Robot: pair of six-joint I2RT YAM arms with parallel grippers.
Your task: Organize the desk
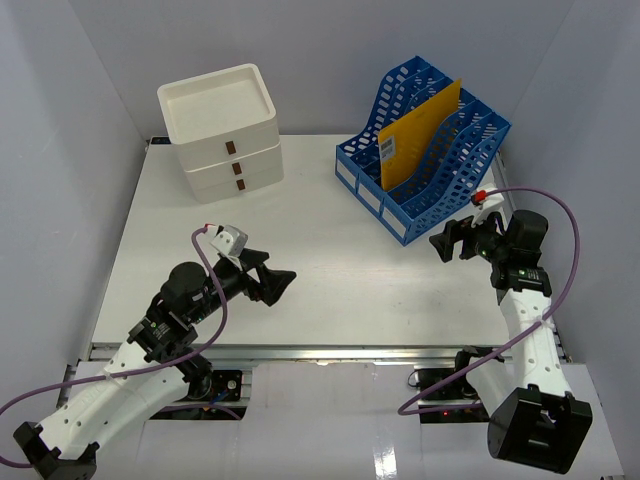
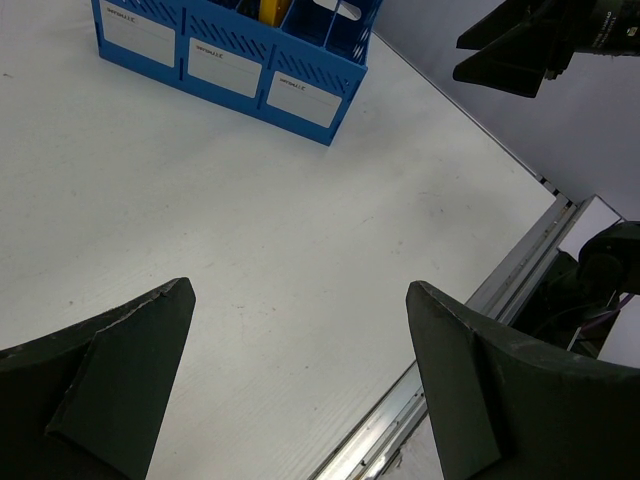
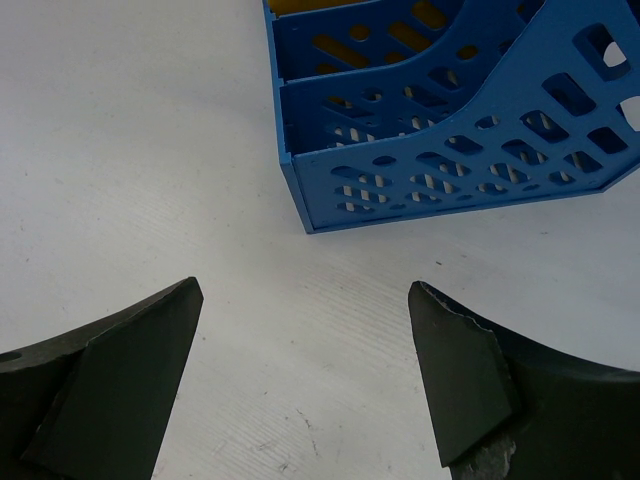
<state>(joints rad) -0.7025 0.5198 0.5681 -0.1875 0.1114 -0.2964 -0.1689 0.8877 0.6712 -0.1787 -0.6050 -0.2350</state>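
Sorting looks done; we hold both arms over the desk (image 1: pixel 350 300).
Our left gripper (image 1: pixel 280 282) and right gripper (image 1: pixel 443 243) hang spread and empty; a yellow envelope (image 1: pixel 418 135), it seems, stands in the blue file rack (image 1: pixel 455 175), so next we need only retract.

A robot lab cell dressed as an office — a white desk (image 1: pixel 350 260) boxed in by plain pale walls (image 1: pixel 60 130), a left arm (image 1: pixel 130 385) and a right arm (image 1: pixel 528 320) mounted at the metal rail (image 1: pixel 330 352) on its near edge, purple cables (image 1: pixel 578 245) looping off them. Office props: a blue file rack (image 1: pixel 445 185) and a white drawer box (image 1: pixel 225 135).
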